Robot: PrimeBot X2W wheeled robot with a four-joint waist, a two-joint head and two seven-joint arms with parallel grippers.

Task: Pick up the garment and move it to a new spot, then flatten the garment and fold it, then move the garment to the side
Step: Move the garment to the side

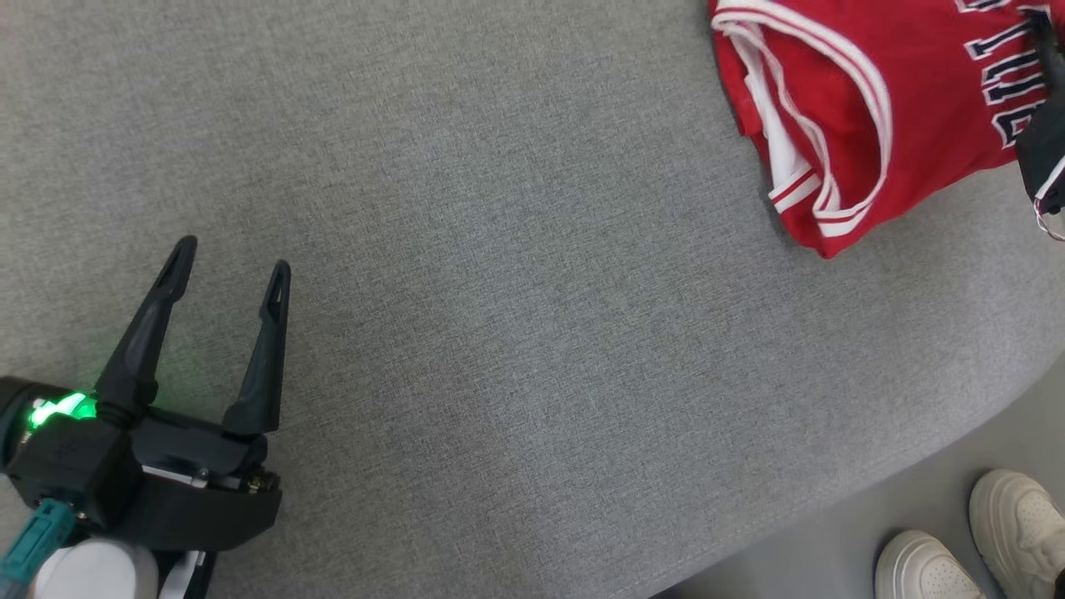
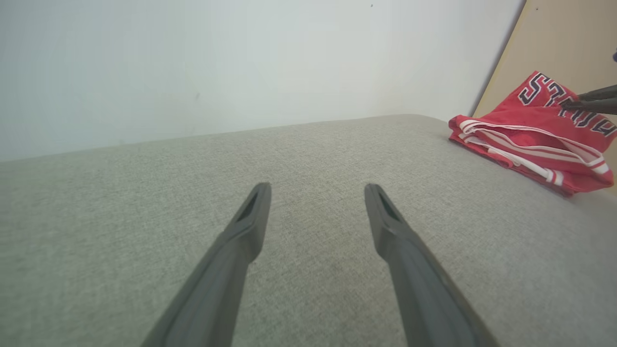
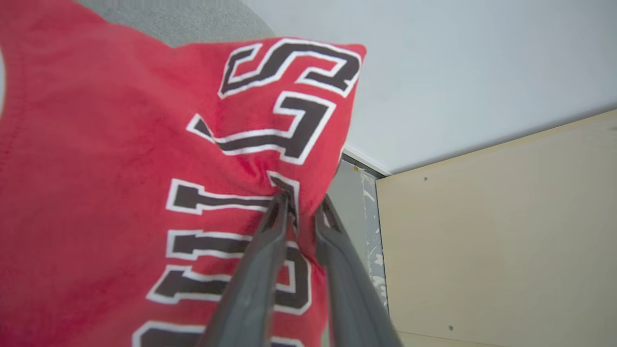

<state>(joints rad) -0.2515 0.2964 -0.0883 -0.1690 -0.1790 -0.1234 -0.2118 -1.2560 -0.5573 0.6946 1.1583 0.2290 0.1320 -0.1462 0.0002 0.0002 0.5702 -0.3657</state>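
Observation:
The garment [image 1: 832, 108] is a red jersey with white trim and dark lettering, lying folded at the far right of the grey cushioned surface [image 1: 499, 291]. In the right wrist view my right gripper [image 3: 303, 196] pinches a puckered fold of the garment [image 3: 120, 168] among the letters, its fingers only a narrow gap apart. The left wrist view shows the garment [image 2: 525, 125] raised into a peak where those dark fingers [image 2: 593, 99] hold it. My left gripper [image 1: 233, 255] hovers open and empty over bare grey fabric at the lower left, far from the jersey. Its spread fingers [image 2: 241, 241] hold nothing.
The grey surface ends in a curved edge at the lower right, with floor beyond. A person's white shoes [image 1: 923, 570] stand there. A white wall and a beige panel [image 3: 506, 231] lie behind the jersey.

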